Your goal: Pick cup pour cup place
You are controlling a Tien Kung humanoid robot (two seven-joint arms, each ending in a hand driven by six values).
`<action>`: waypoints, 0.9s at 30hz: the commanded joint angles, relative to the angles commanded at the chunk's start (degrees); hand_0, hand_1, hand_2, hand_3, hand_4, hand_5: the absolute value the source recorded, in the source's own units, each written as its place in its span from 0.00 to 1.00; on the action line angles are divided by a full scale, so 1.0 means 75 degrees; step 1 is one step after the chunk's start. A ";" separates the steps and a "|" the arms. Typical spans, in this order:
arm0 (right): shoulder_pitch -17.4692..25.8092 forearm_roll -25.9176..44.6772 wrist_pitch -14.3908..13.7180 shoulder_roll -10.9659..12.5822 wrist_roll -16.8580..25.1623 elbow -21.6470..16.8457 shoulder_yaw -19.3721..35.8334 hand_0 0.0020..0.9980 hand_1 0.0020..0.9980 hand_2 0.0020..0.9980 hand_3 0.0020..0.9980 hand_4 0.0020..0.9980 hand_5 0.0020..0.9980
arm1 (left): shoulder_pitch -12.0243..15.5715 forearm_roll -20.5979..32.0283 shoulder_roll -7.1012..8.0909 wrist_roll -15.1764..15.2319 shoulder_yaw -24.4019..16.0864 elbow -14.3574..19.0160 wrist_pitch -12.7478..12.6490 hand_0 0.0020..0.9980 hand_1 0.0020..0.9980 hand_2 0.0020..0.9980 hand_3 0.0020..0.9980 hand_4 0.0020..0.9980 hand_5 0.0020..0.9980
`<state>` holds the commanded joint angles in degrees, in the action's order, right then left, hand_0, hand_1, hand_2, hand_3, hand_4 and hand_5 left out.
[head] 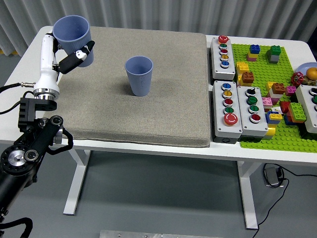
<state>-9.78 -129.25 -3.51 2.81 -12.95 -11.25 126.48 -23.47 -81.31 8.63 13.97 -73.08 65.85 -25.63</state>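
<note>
Two blue ribbed cups are in the head view. One cup [139, 75] stands upright on the grey mat [148, 114], near its middle. My left hand [67, 55] is shut on the other blue cup [73, 36] and holds it upright over the mat's far left corner. This cup does not touch the mat. The held cup is well to the left of the standing one. The right arm is out of view.
Four grey button boxes [223, 51] [228, 109] [252, 105] stand right of the mat. A green baseplate [277, 134] with loose bricks lies at the far right. The table's left edge [27, 64] is close to my left arm.
</note>
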 joint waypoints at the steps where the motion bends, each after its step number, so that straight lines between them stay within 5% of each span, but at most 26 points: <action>1: 0.0001 -0.0002 0.0000 0.0001 0.0002 0.0001 0.0002 0.69 0.65 0.58 0.58 0.00 0.16 | 0.0033 0.0032 0.0004 0.0030 0.0033 0.0024 -0.0043 0.48 0.49 0.49 0.50 0.73 0.21; 6: -0.0001 0.0029 -0.0012 0.0006 0.0022 0.0009 0.0010 0.69 0.65 0.58 0.58 0.00 0.16 | 0.0512 0.0519 -0.0017 0.0532 0.0425 0.0220 -0.0587 0.49 0.49 0.49 0.50 0.73 0.21; 13: -0.0014 -0.0006 -0.0006 0.0003 0.0025 0.0010 0.0036 0.69 0.65 0.58 0.58 0.00 0.16 | 0.0747 0.0886 -0.0096 0.0889 0.0711 0.0034 -0.0899 0.49 0.49 0.49 0.50 0.73 0.22; 27: -0.0033 0.0032 -0.0017 -0.0006 0.0024 0.0011 0.0007 0.69 0.65 0.58 0.58 0.00 0.16 | 0.0588 0.1402 -0.0336 0.1244 0.1391 -0.0722 -0.0814 0.50 0.50 0.51 0.51 0.73 0.23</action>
<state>-10.03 -129.01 -3.64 2.77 -12.77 -11.17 126.53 -19.06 -70.79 6.11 23.31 -62.65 60.44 -31.73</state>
